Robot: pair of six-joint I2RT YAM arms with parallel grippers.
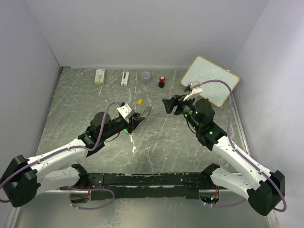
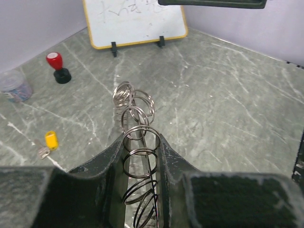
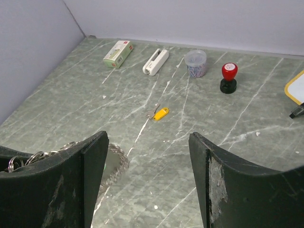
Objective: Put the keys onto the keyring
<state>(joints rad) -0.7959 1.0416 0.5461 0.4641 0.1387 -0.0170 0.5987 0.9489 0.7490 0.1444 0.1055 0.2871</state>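
The left gripper [image 2: 141, 145] is clenched on the large silver metal keyring with a chain-like rim [image 2: 134, 116], which sits at the centre of the left wrist view. The right gripper [image 3: 148, 142] is released and empty. The small key with a yellow-orange head [image 3: 160, 113] lies mid-frame in the right wrist view on the grey marbled table [image 3: 213, 118], apart from the ring.

The tabletop [image 1: 180, 152] looks like dark grey-green stone with thin white lines all over it. It fills the middle of the top view. Three plain walls stand around it. The back wall [image 1: 152, 33] runs across the top of the frame. The left wall [image 1: 23, 71] goes up the left side and the right wall [image 1: 280, 52] goes up the right side. They are pale and a little purple. The light is soft and even.
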